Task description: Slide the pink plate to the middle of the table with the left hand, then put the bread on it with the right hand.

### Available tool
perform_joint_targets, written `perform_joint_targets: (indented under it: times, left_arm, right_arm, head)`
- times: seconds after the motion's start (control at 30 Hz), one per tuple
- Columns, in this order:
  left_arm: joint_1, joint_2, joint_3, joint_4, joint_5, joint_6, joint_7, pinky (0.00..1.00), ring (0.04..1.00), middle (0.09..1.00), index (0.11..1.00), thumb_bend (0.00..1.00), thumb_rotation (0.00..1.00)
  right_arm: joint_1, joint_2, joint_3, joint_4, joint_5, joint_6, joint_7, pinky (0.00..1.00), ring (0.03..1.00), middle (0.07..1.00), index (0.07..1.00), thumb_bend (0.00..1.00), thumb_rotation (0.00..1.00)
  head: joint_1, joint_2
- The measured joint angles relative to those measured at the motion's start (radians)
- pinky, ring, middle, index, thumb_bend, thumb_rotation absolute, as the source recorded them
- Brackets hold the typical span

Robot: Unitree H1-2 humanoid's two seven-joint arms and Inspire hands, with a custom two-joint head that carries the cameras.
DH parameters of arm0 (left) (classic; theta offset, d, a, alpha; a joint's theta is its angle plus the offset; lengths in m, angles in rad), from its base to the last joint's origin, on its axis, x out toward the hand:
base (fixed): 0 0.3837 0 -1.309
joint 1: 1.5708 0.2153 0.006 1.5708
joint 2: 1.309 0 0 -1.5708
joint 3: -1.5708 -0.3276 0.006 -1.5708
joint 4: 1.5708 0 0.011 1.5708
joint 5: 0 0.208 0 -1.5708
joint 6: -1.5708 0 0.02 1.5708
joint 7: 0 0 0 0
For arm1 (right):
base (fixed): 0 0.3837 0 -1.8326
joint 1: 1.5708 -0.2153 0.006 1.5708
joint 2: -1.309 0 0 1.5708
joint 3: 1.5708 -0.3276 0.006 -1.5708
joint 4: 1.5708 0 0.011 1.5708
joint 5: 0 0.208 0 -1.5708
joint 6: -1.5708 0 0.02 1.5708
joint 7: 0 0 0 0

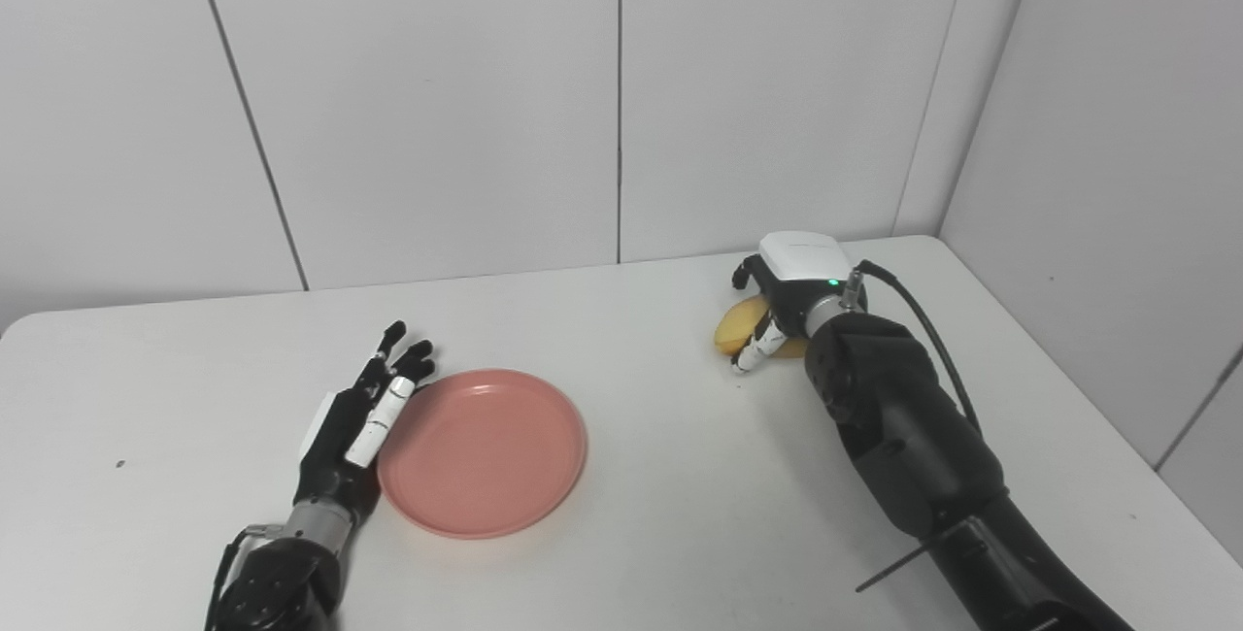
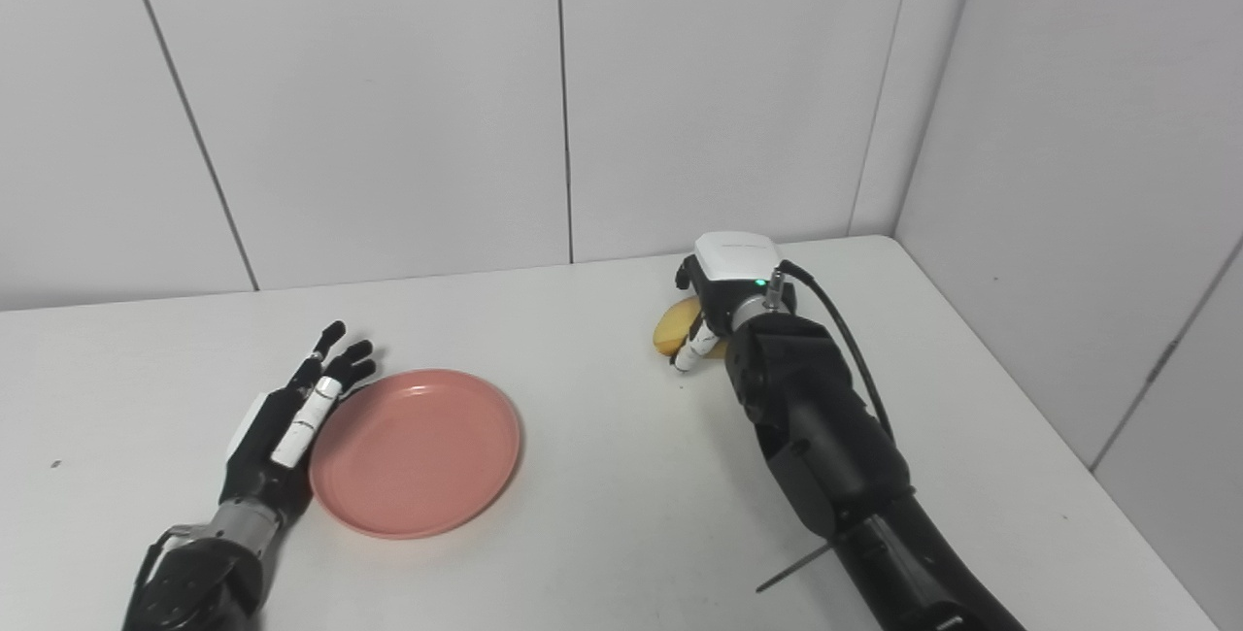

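Roughly, progress: we judge the plate step near done, bread step just starting.
Plate: round flat pink plastic plate (image 1: 483, 451) lies on the white counter (image 1: 631, 534), left of centre.
Left robot hand (image 1: 361, 419): released, fingers straight and spread, its side touching the plate's left rim.
Bread: small round yellow-brown bun (image 1: 740, 323) sits far right, well apart from the plate.
Right robot hand (image 1: 777, 306): curled over the bun; whether it grips, we cannot tell.
Left to do: lift bun, set it on plate.

Left hand (image 1: 354, 427) beside pink plate (image 1: 483, 451) — right hand (image 1: 791, 296) on bread (image 1: 735, 325)
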Motion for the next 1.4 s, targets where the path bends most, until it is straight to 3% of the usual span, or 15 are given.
perform_joint_targets:
  times: [0.3, 0.4, 0.67, 0.97, 1.03, 1.23, 1.4]
  left_arm:
    - [0.002, -0.027, -0.02, -0.001, 0.027, -0.003, 0.047, 0.88, 0.892, 0.898, 0.961, 0.75, 0.71]
    - [0.002, -0.03, -0.025, 0.001, 0.039, -0.009, 0.057, 0.87, 0.89, 0.897, 0.96, 0.74, 0.71]
    - [-0.006, -0.043, -0.036, 0.023, 0.062, -0.03, 0.082, 0.83, 0.883, 0.889, 0.949, 0.73, 0.72]
    - [-0.014, -0.063, -0.04, 0.035, 0.084, -0.039, 0.105, 0.85, 0.882, 0.89, 0.959, 0.71, 0.79]
    - [-0.014, -0.066, -0.04, 0.034, 0.084, -0.038, 0.106, 0.85, 0.883, 0.891, 0.958, 0.72, 0.81]
    - [-0.011, -0.074, -0.04, 0.027, 0.084, -0.037, 0.106, 0.86, 0.893, 0.899, 0.954, 0.73, 0.85]
    - [-0.012, -0.078, -0.035, 0.031, 0.083, -0.039, 0.106, 0.86, 0.889, 0.893, 0.949, 0.76, 0.9]
  right_arm:
    - [0.032, 0.011, 0.024, -0.189, 0.102, -0.028, -0.028, 0.25, 0.369, 0.449, 0.541, 0.51, 0.0]
    - [0.033, 0.03, 0.051, -0.222, 0.107, -0.029, -0.023, 0.22, 0.398, 0.491, 0.501, 0.52, 0.0]
    - [0.033, 0.086, 0.101, -0.239, 0.142, -0.066, -0.025, 0.25, 0.368, 0.453, 0.54, 0.51, 0.0]
    - [0.032, 0.139, 0.145, -0.164, 0.181, -0.08, -0.061, 0.25, 0.365, 0.45, 0.55, 0.51, 0.0]
    - [0.03, 0.151, 0.162, -0.131, 0.189, -0.085, -0.068, 0.25, 0.398, 0.496, 0.505, 0.52, 0.0]
    - [0.03, 0.177, 0.196, -0.023, 0.226, -0.145, -0.115, 0.32, 0.382, 0.465, 0.554, 0.51, 0.0]
    - [0.026, 0.192, 0.214, 0.083, 0.238, -0.199, -0.176, 0.3, 0.384, 0.46, 0.552, 0.51, 0.0]
  head:
    - [0.083, -0.003]
    - [0.111, -0.005]
    - [0.164, -0.002]
    - [0.197, 0.003]
    - [0.195, 0.005]
    - [0.197, 0.006]
    - [0.197, 0.006]
